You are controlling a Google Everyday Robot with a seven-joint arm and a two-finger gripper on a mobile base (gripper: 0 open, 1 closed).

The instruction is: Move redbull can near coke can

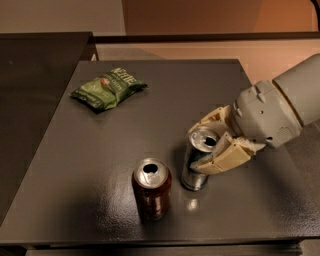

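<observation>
While the pincer clasps the redbull can, the coke can stands beside.

Indoor spot, likely an office break area or robot test room; which one is unclear. Evidence: plain dark grey table, second dark counter at left, bare tan wall behind. Snack goods only: green chip bag, coke can, redbull can. Gripper over the table's right side, clasping the redbull can.
</observation>
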